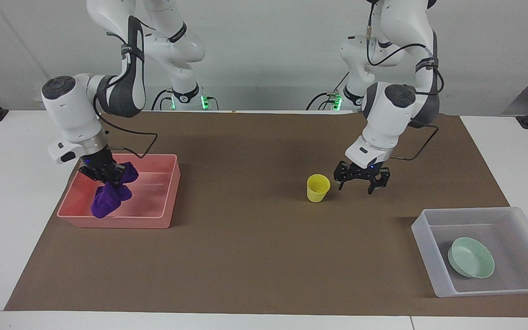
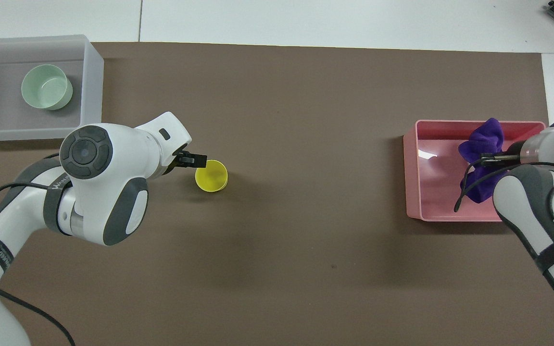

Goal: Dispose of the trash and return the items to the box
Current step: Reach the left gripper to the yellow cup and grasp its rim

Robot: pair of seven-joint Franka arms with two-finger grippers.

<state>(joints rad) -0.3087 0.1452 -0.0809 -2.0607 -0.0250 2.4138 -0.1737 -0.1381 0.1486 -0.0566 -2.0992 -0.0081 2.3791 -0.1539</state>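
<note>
The right tool (image 1: 107, 176) is clamped tight on the deep-purple rag (image 1: 107, 199), which hangs down into the pink bin (image 1: 163, 208) at the right arm's end of the worktop (image 1: 255, 256). The left tool (image 1: 360, 179) hovers just beside the yellow cup (image 1: 317, 188), jaws spread wide and holding nothing. The mint-green bowl (image 1: 470, 257) sits in the translucent box (image 1: 429, 256).

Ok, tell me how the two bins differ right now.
The pink bin is opaque; the translucent whitish bin lets the mat show through. The pink bin lies at the right arm's end, the whitish bin at the left arm's. The right gripper holds the purple rag in the pink bin; the whitish one contains a mint-green bowl. Both are rectangular, open-topped.
</note>
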